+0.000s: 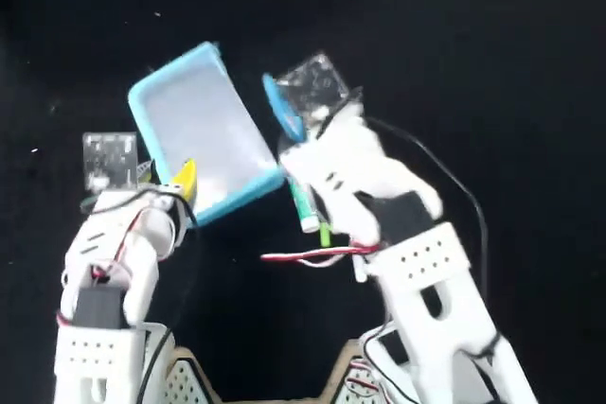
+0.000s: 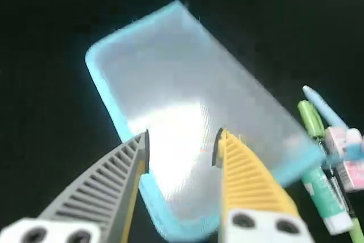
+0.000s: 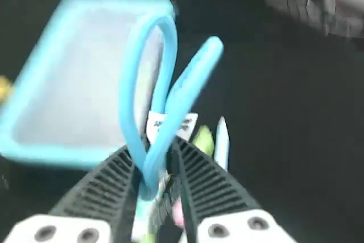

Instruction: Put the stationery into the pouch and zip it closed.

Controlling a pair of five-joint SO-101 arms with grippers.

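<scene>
The pouch [image 1: 199, 130] is translucent with a light blue border and lies tilted on the black table [image 1: 492, 73]. My right gripper [image 3: 153, 160] is shut on the pouch's blue loop strap [image 3: 162, 83], held at the pouch's right corner [image 1: 284, 115]. My left gripper [image 2: 182, 146] stands open over the pouch's [image 2: 187, 89] near end, its yellow finger [image 1: 185, 182] at the border. Stationery lies beside the pouch: a green marker [image 2: 311, 119], a teal tube [image 2: 324, 197], a blue pen [image 2: 321, 106] and a pink item [image 2: 347, 160]. The right arm partly covers these pens [image 1: 305, 205].
A red cable [image 1: 308, 255] hangs off the right arm near the pens. Both arm bases stand at the table's front edge. The black table stretches open to the right and behind the pouch.
</scene>
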